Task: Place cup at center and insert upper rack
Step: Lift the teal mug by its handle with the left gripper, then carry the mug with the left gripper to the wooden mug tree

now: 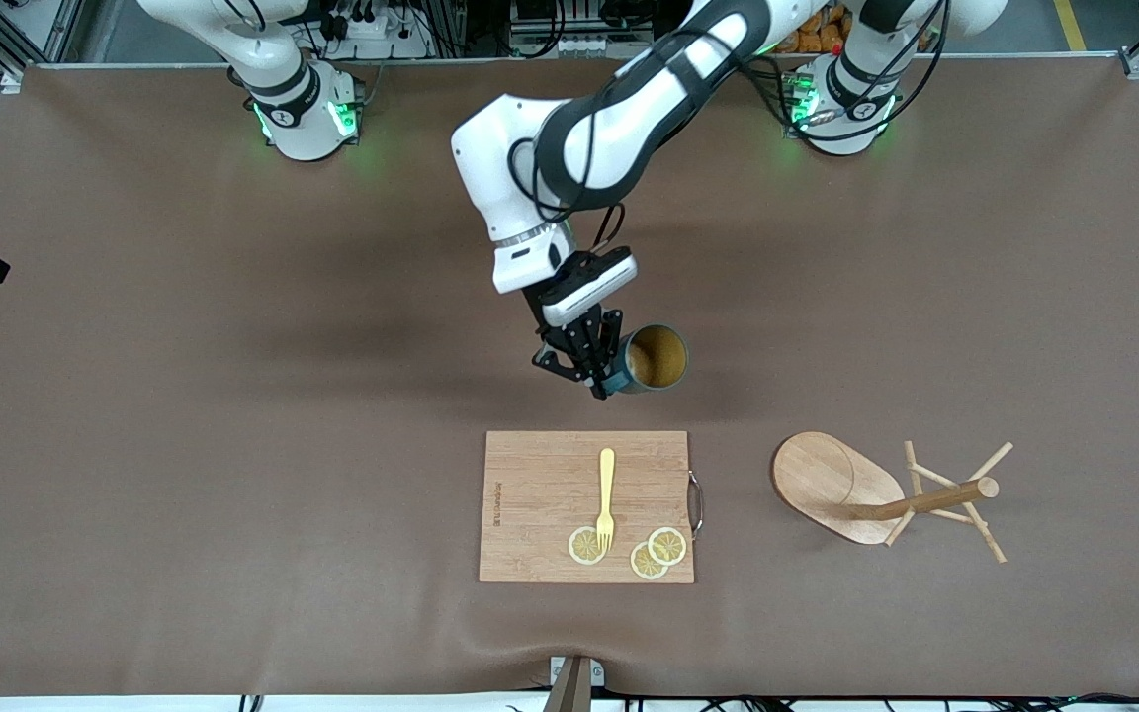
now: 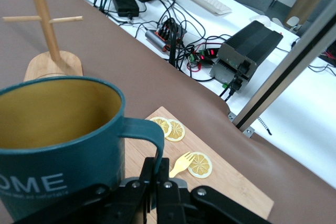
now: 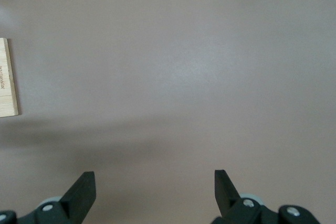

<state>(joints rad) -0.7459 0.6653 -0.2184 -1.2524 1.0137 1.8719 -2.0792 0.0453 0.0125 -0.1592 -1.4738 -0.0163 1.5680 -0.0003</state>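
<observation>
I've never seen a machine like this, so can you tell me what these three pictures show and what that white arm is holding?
These are two robot arms at a brown table. The big picture looks down from a camera facing them; the other two come from small cameras on each arm's wrist.

The left gripper has two fingers shut on the handle of a dark teal cup, yellowish inside, over the middle of the table. Its wrist camera sees the cup up close.

Nearer the front camera lies a wooden cutting board with a yellow fork and three lemon slices. Beside it, toward the left arm's end, stands a wooden mug tree with thin pegs.

The right arm waits; its gripper hangs open over bare table.
</observation>
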